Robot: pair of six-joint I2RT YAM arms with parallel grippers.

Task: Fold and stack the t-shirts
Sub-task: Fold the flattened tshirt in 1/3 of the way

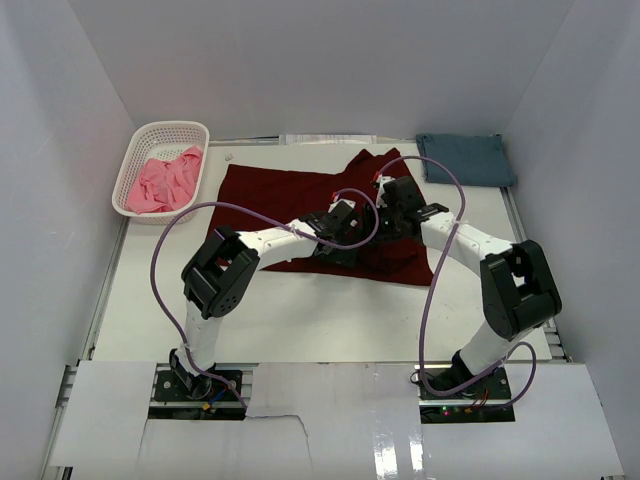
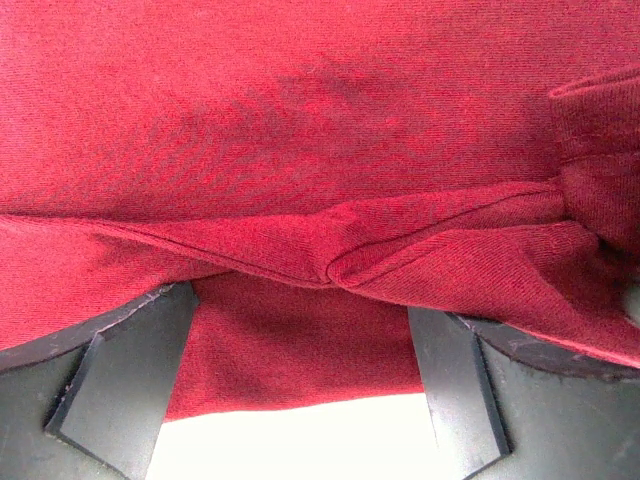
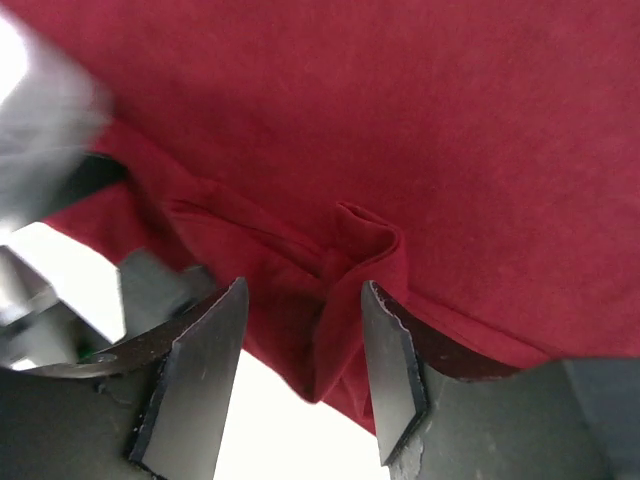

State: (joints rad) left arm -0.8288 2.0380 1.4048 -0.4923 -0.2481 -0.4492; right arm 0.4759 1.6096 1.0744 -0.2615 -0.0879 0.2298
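The large maroon t-shirt (image 1: pixel 280 195) lies spread across the middle of the table. Both grippers sit low over its near right part. My left gripper (image 1: pixel 343 238) is open; in its wrist view the gripper (image 2: pixel 300 375) straddles the maroon hem (image 2: pixel 300 350), with a raised fold (image 2: pixel 400 255) just ahead. My right gripper (image 1: pixel 397 203) is open; in its wrist view the gripper (image 3: pixel 300 370) has its fingers on either side of a bunched maroon fold (image 3: pixel 350 290) without pinching it. The slate-blue t-shirt (image 1: pixel 465 160) lies folded at the back right. The pink t-shirt (image 1: pixel 165 180) lies crumpled in the basket.
A white lattice basket (image 1: pixel 140 150) stands at the back left. White walls close in the table on the left, back and right. Purple cables (image 1: pixel 180 230) loop off both arms above the table. The left arm shows blurred at the left of the right wrist view (image 3: pixel 50 130).
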